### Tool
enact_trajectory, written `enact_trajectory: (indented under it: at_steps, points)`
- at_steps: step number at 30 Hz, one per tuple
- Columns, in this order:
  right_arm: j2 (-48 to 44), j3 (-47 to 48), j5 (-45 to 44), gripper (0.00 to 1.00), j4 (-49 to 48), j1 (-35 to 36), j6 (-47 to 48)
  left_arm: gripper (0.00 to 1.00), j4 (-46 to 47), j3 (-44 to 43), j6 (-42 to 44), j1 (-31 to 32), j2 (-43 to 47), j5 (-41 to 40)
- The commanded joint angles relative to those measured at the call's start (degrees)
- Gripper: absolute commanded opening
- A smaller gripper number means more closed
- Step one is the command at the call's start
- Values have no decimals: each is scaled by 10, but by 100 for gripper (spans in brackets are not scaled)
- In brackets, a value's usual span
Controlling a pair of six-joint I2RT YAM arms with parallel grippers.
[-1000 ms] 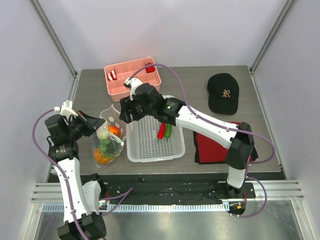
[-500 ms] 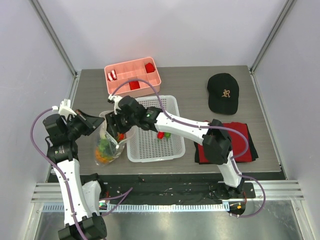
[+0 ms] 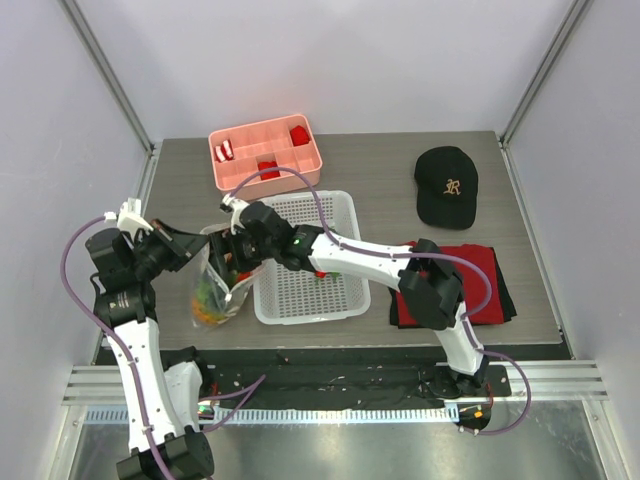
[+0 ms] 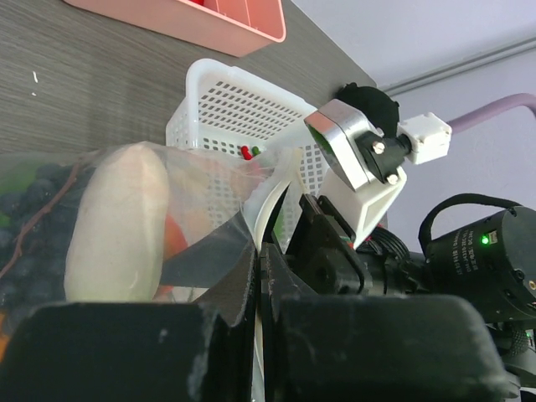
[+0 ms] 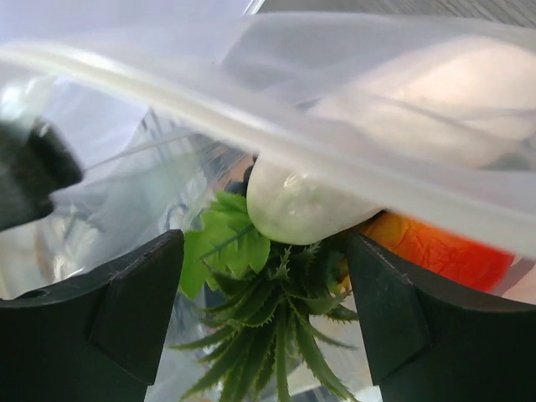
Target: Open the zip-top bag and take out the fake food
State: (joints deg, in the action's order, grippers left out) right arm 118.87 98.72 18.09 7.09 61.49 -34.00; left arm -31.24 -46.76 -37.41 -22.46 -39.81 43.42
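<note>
Right gripper (image 5: 264,311) swung off the white basket (image 3: 305,295) into the zip-top bag (image 3: 212,298) just left of it | jaws spread over the fake food (image 5: 295,203), nothing grabbed yet | left gripper (image 4: 258,280) clamped on the bag rim, holding the mouth open | pick looks ready imo

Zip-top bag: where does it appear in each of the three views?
Top external: zip-top bag left of the white basket.
Left wrist: lower left, pinched in the left tool.
Right wrist: fills the frame around the open right tool.
Shared landmark: whitish piece inside, seen in both wrist views.
</note>
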Motion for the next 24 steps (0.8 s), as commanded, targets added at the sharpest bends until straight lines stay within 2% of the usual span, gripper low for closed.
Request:
enact_trajectory:
  at_steps: [1, 4, 11, 19, 21, 22, 24]
  points:
    - [-5, -8, -73, 84, -66, -1, -93, 0, 15, -8, -12, 2, 12, 19]
    - [14, 5, -83, 86, -97, -1, -136, 0, 24, -1, -22, 3, 14, 23]
    - [73, 73, -150, 87, -34, -1, -175, 0, 30, 8, -28, 3, 11, 32]
    - [93, 67, -178, 86, -46, -3, -204, 0, 35, 25, -26, 3, 16, 33]
    - [87, 66, -188, 76, -51, -4, -189, 0, 32, 27, -23, 4, 18, 34]
    - [81, 64, -189, 58, -51, -5, -185, 0, 30, 27, -19, 4, 19, 33]
    - [67, 56, -163, 47, -63, -6, -170, 0, 25, 27, -14, 4, 20, 28]
